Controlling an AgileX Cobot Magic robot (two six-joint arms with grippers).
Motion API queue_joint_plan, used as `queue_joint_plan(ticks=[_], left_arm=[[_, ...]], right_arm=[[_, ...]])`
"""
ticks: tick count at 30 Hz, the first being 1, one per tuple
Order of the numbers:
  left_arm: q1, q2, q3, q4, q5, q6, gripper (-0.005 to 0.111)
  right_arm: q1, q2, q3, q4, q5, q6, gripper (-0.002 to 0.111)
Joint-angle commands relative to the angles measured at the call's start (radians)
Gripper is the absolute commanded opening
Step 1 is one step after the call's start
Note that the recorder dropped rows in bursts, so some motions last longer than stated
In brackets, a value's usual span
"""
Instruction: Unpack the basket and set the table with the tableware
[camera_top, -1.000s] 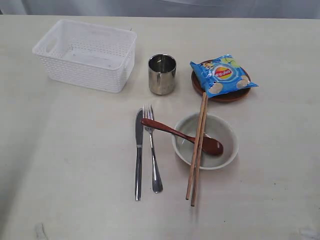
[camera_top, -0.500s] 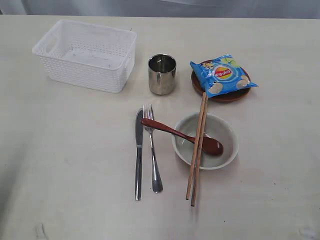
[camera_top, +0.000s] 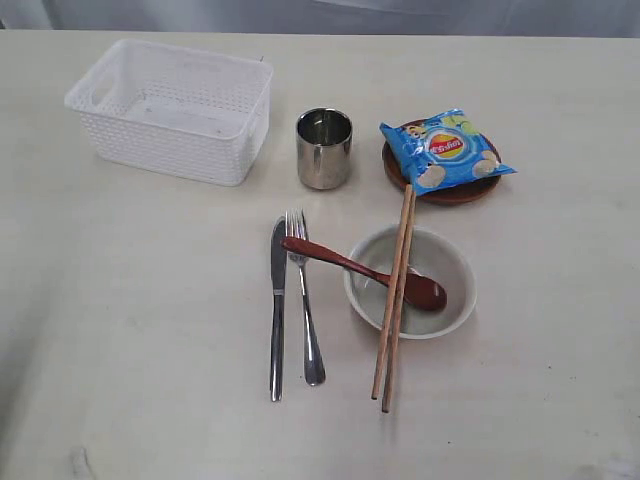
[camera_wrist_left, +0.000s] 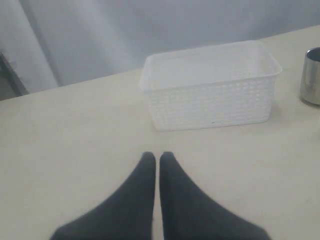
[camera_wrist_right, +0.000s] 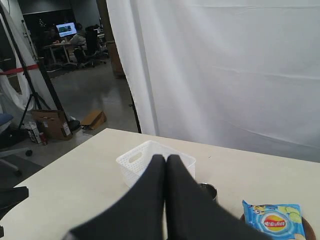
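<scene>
The white basket (camera_top: 170, 108) stands empty at the back left of the table (camera_top: 130, 330). A steel cup (camera_top: 324, 148) stands to its right. A brown plate (camera_top: 445, 188) lies under a blue crisp bag (camera_top: 446, 148). A knife (camera_top: 277, 305) and fork (camera_top: 303, 295) lie side by side. The red-brown spoon (camera_top: 365, 270) rests from the fork into the pale bowl (camera_top: 455, 262), and two chopsticks (camera_top: 394, 300) lie across the bowl. My left gripper (camera_wrist_left: 157, 158) is shut and empty, short of the basket (camera_wrist_left: 210, 92). My right gripper (camera_wrist_right: 165, 160) is shut and empty, raised above the table. Neither gripper shows in the exterior view.
The right wrist view looks over the basket (camera_wrist_right: 136, 161), the cup (camera_wrist_right: 210, 189) and the crisp bag (camera_wrist_right: 275, 222) to a white curtain (camera_wrist_right: 225, 65) behind the table. The cup (camera_wrist_left: 312, 75) shows at the edge of the left wrist view.
</scene>
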Motion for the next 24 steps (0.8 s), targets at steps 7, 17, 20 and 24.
queue_joint_plan(ticks=[7,17,20,24], left_arm=[[0.001,-0.004,0.003,0.000,-0.007,0.002,0.003],[0.001,-0.004,0.003,0.000,-0.007,0.002,0.003],[0.001,-0.004,0.003,0.000,-0.007,0.002,0.003],[0.001,-0.004,0.003,0.000,-0.007,0.002,0.003]], right_arm=[[-0.004,-0.003,-0.001,0.001,-0.003,-0.002,0.000],[-0.004,-0.003,-0.001,0.001,-0.003,-0.002,0.000],[-0.004,-0.012,-0.001,-0.003,-0.003,-0.003,0.000],[-0.016,-0.077,0.073,-0.095,-0.205,-0.089,0.000]])
